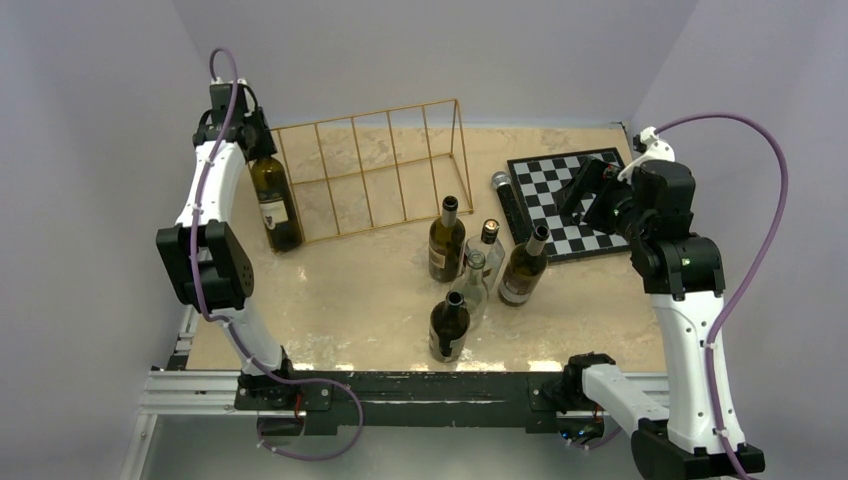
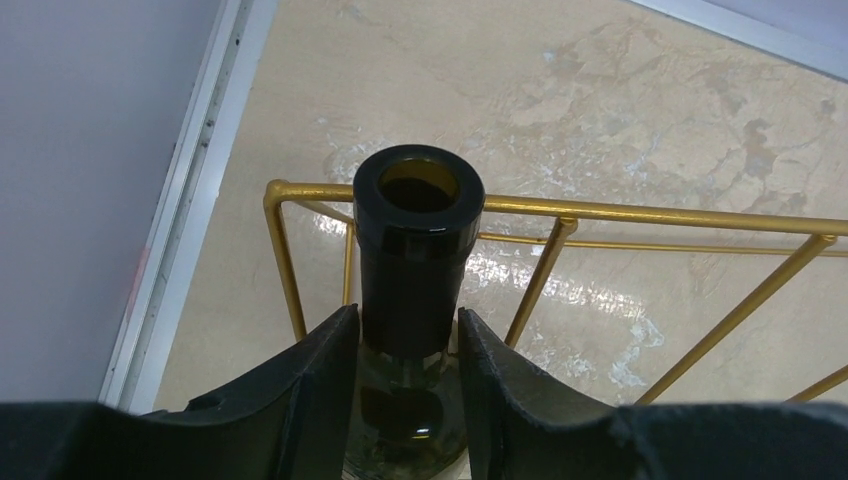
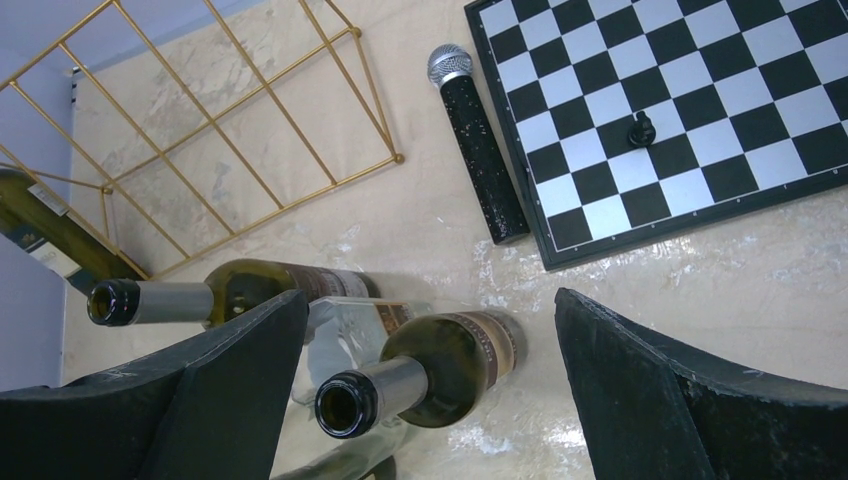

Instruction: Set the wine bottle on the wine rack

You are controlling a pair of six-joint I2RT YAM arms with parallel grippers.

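A dark green wine bottle (image 1: 275,200) with a pale label leans at the left end of the gold wire wine rack (image 1: 370,175). My left gripper (image 1: 245,130) sits over the bottle's top. In the left wrist view its two black fingers (image 2: 320,370) press on either side of the bottle's neck (image 2: 415,250), just under the open mouth, with the wine rack's top rail (image 2: 640,212) behind. My right gripper (image 3: 428,300) stands wide open above the table by the chessboard, holding nothing.
Several more bottles (image 1: 446,240) stand grouped mid-table; one of them (image 3: 450,365) shows below the right fingers. A black-and-white chessboard (image 1: 545,180) lies at the right with a black piece (image 3: 641,128) on it. A microphone (image 1: 503,200) lies along its left edge.
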